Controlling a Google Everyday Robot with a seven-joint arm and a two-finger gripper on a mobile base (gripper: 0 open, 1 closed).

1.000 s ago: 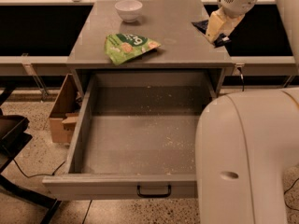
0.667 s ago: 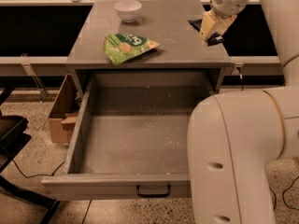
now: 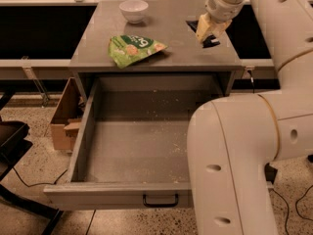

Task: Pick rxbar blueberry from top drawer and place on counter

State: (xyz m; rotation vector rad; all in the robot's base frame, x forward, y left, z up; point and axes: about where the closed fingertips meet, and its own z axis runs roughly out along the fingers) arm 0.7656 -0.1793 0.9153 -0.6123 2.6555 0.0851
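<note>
The rxbar blueberry (image 3: pixel 212 42) shows as a dark wrapper sticking out on both sides of my gripper (image 3: pixel 207 32). The gripper is at the right side of the counter (image 3: pixel 171 55), shut on the bar and holding it. I cannot tell whether the bar touches the counter. The top drawer (image 3: pixel 142 141) is pulled fully out below, with only crumbs on its floor and its black handle (image 3: pixel 160 200) at the front.
A green crinkled snack bag (image 3: pixel 133 48) lies left of centre on the counter and a white bowl (image 3: pixel 133 9) stands at the back. My white arm (image 3: pixel 244 155) covers the drawer's right side. A cardboard box (image 3: pixel 63 121) sits on the floor to the left.
My gripper has moved left over the counter, away from its right edge, and the dark bar has moved with it. The bag, bowl and drawer have not moved.
</note>
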